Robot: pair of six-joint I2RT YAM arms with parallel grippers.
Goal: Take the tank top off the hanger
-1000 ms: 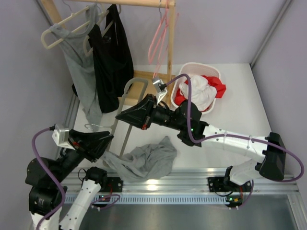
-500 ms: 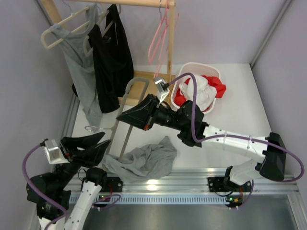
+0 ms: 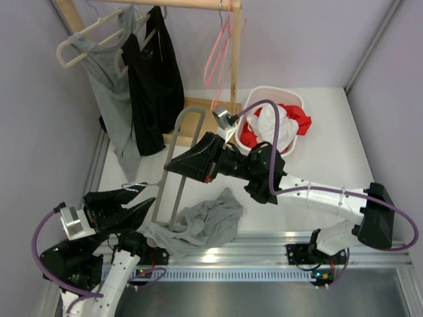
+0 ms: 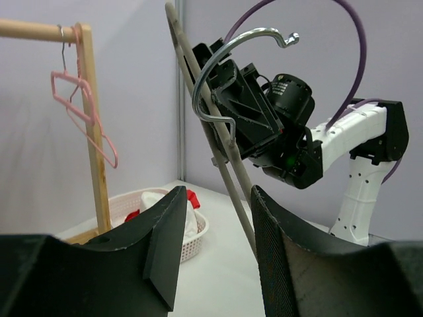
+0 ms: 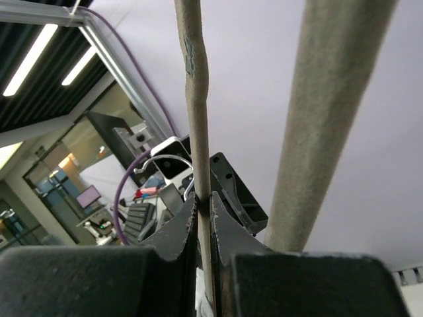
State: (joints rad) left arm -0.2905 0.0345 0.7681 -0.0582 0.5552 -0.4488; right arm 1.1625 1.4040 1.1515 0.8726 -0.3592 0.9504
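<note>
Your right gripper clamps the hanger; your left gripper stands half open, empty. The tank top still hangs on the hanger's low end, trailing on the desk. Lift the hanger's low end clear of it.

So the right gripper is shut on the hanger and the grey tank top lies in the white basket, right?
Not quite: the top view shows the tank top still on the hanger's low end, trailing on the table, not in the basket. The right gripper does grip the hanger.
</note>
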